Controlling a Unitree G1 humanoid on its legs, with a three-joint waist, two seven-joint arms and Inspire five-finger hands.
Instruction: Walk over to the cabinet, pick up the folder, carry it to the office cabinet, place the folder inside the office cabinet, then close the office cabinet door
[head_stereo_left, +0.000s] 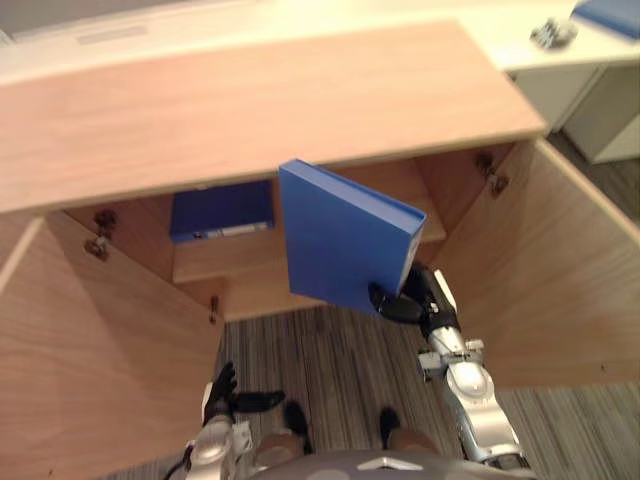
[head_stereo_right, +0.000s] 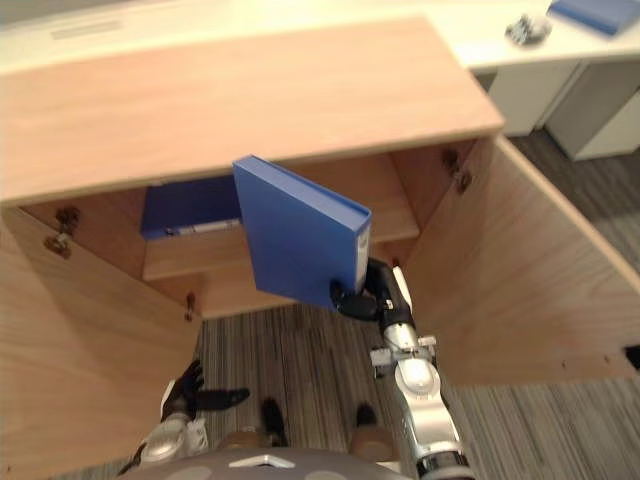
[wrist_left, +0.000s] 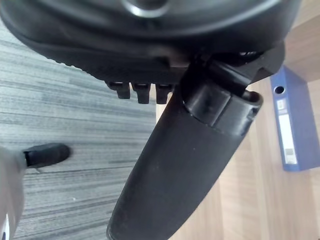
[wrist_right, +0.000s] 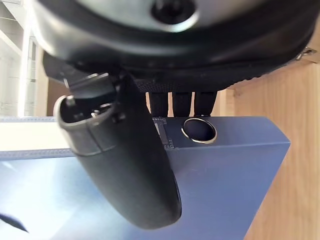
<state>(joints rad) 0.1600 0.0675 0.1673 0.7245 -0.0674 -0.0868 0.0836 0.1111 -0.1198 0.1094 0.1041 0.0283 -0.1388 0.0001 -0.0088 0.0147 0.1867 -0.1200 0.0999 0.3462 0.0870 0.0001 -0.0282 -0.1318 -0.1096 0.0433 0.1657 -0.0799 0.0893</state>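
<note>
- Folder (head_stereo_left: 340, 245) is sitting pinched in my right hand (head_stereo_left: 408, 298), thumb and fingers clamping its lower corner, long axis standing up.
- I'm holding it just in front of the open office cabinet (head_stereo_left: 250, 100), with the shelf (head_stereo_left: 230, 262) lying ahead and slightly left.
- Left hand (head_stereo_left: 222, 392) is hanging loose, down low.

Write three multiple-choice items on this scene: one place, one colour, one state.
1. Where is the held folder? A on the floor; B in the right hand, before the open cabinet; C on a chair.
2. What colour is the shelf folder? A red; B blue; C white.
3. How are the cabinet doors? A both shut; B one open; C both open.
Answers: B, the hand pinches its lower corner; B, it matches the held one; C, both stand swung outward.
</note>
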